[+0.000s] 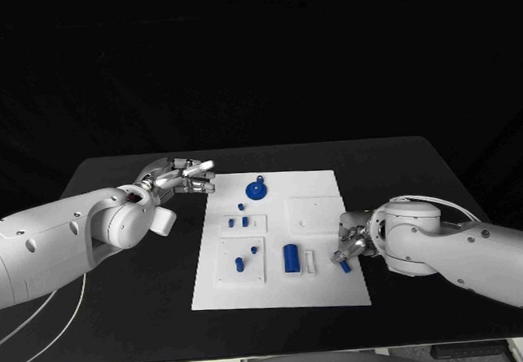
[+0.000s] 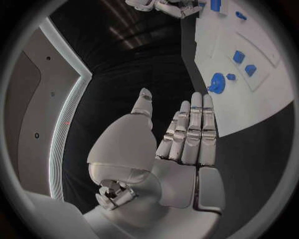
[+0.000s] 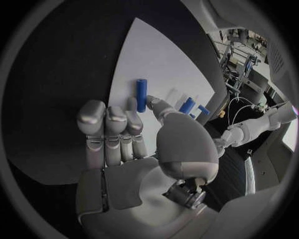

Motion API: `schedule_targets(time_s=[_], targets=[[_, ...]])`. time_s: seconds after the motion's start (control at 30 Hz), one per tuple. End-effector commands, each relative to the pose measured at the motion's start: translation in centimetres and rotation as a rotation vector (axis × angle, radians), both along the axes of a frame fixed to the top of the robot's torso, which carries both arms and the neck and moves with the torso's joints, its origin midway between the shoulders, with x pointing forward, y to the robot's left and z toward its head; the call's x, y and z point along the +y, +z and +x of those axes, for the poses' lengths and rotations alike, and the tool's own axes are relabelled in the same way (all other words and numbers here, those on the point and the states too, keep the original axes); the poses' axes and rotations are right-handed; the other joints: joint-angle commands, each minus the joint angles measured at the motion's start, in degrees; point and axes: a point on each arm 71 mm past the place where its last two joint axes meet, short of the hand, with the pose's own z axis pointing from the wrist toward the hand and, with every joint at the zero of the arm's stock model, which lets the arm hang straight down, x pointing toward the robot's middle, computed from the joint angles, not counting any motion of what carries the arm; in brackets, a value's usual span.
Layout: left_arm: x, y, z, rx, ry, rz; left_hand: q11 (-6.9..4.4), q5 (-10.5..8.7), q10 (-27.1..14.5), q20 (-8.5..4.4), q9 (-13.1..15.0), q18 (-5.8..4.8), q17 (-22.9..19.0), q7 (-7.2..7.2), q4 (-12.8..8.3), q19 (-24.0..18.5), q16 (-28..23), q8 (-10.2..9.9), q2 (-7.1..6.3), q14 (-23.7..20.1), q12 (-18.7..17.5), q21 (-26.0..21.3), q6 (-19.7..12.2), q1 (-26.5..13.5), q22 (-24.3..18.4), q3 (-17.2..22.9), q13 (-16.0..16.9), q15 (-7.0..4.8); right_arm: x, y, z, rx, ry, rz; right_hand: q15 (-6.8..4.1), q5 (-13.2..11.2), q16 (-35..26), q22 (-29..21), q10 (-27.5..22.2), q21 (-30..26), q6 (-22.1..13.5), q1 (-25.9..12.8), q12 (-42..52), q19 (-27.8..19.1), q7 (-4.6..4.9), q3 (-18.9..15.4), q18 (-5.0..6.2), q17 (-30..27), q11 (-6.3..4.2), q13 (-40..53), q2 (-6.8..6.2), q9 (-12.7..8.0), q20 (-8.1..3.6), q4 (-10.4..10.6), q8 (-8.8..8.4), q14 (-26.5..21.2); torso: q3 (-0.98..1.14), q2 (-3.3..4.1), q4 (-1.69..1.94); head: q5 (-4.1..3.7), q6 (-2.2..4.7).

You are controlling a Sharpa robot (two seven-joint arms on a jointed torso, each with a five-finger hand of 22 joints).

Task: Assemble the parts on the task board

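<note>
Black matte table (image 1: 128,319) carries the white rectangular task board (image 1: 320,292) at its centre, with the small blue parts spread across it. The left hand (image 1: 181,175) hovers over the table just off the board's far left corner; in the left wrist view its fingers (image 2: 194,130) lie straight and side by side, the thumb apart, holding nothing. The right hand (image 1: 353,243) sits at the board's right edge, raised well above the surface. A short blue cylindrical peg (image 1: 343,266) is held between its thumb and fingertip at the board's right edge; the right wrist view shows this peg (image 3: 141,94) gripped between the thumb and index finger.

The step in hand appears to be handling this peg. Recommended procedure: keep thumb and finger closed on the peg, stay clear of the board when turning, and keep the peg from rolling off the board edge.

Other parts: a large blue upright cylinder (image 1: 290,257) stands near the right hand and may obstruct a sweep inward. A blue round wheel-shaped piece (image 1: 256,189) sits near the far edge. Two small blue blocks (image 1: 238,222) stand mid-board.
</note>
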Motion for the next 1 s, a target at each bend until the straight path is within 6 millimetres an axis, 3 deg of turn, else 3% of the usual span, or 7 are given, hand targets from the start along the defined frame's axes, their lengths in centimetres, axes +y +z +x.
schedule_targets(time_s=[0.03,0.2,0.33,0.67,1.0], targets=[[-0.2,0.0,-0.1,0.001,-0.017,-0.007,-0.09,-0.05,-0.45,0.11,-0.09,0.20,0.06,-0.05,0.17,-0.36,-0.14,-0.12,-0.16,-0.32,-0.11,0.22,-0.25,-0.20,-0.05,0.10,0.09,0.14,-0.2,-1.5,-0.9,0.058,-0.066,0.040,-0.04,2.62,0.42,6.41,0.44,0.67,0.33,-2.25,0.50,0.78,0.00,13.29,0.75,0.08,-0.14,0.16,-0.49,-44.96,0.27,-11.34,-0.28,0.10,0.00,0.00,0.03,0.08,0.00],[-0.2,-0.1,-0.1,0.001,-0.016,-0.007,-0.09,-0.05,-0.45,0.11,-0.09,0.20,0.06,-0.05,0.17,-0.36,-0.14,-0.12,-0.16,-0.32,-0.11,0.22,-0.25,-0.20,-0.05,0.10,0.09,0.14,-0.2,-1.3,-0.8,0.043,-0.128,0.135,-0.19,7.54,0.37,6.45,0.47,1.26,0.53,-3.28,0.46,0.64,0.07,15.18,0.83,-0.04,-0.25,0.15,-1.09,-46.64,0.11,-11.49,-0.27,0.01,0.02,0.00,0.05,0.18,-0.03],[-0.2,-0.1,-0.1,0.002,-0.016,-0.006,-0.09,-0.05,-0.45,0.11,-0.09,0.20,0.06,-0.05,0.17,-0.36,-0.14,-0.12,-0.16,-0.32,-0.11,0.22,-0.25,-0.20,-0.05,0.10,0.09,0.14,-0.2,-1.0,-0.8,0.038,-0.179,0.201,-0.33,8.64,0.23,6.49,0.45,1.91,0.73,-3.37,0.32,0.53,0.06,15.50,0.86,-0.20,-0.35,0.10,-1.19,-47.22,-0.02,-11.72,-0.27,-0.06,-0.01,0.02,0.03,0.23,-0.07],[-0.3,-0.1,-0.1,0.003,-0.018,-0.007,-0.09,-0.05,-0.45,0.11,-0.09,0.20,0.06,-0.05,0.17,-0.36,-0.14,-0.12,-0.16,-0.32,-0.11,0.22,-0.25,-0.20,-0.05,0.10,0.09,0.14,0.3,-0.3,-0.7,0.079,-0.253,0.325,-0.38,8.39,0.19,6.51,0.53,2.65,1.02,-3.23,0.23,0.38,-0.07,13.45,0.80,-0.28,-0.41,0.16,-0.96,-47.29,-0.05,-11.70,-0.27,-0.03,0.03,0.01,0.02,0.44,-0.10],[-0.4,-0.1,-0.1,0.011,-0.027,-0.007,-0.09,-0.04,-0.45,0.10,-0.08,0.22,0.09,-0.06,0.03,-0.34,-0.13,-0.11,0.12,-0.28,-0.12,0.28,-0.20,-0.24,-0.14,-0.04,0.09,0.13,1.8,0.0,-0.9,0.112,-0.213,0.393,-0.37,7.63,-0.04,6.44,0.46,2.30,1.15,-3.09,0.10,0.27,-0.12,12.34,0.78,-0.47,-0.41,0.14,-0.54,-47.27,-0.03,-11.63,-0.27,-0.05,-0.01,0.02,0.01,0.34,-0.24]])
